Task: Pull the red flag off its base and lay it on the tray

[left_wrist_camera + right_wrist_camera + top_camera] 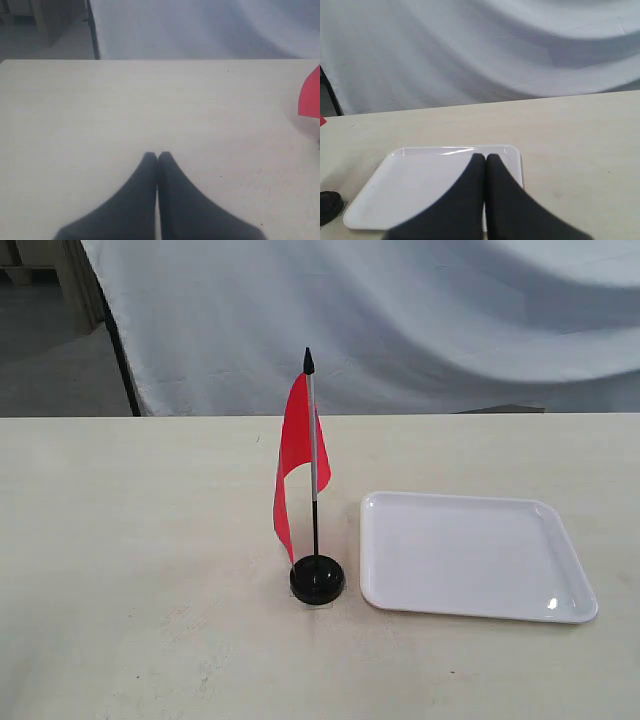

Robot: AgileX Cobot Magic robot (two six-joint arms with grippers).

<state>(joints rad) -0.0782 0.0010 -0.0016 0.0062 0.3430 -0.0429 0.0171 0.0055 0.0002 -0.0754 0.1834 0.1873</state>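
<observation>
Exterior view: red flag [295, 445] seated in base [318, 580], untouched; tray [470, 555] just ahead of closed right fingers [507, 205]; left fingers [135, 200] closed, empty.

Fills the lower two thirds of the frame: a pale cream desk [140, 540], matte, faintly scuffed near lower centre. Bears a small round glossy black base [318, 581] just below centre. Bears a flat white tray [470, 558] at lower right, just beside the base, a narrow strip of desk between them.
</observation>
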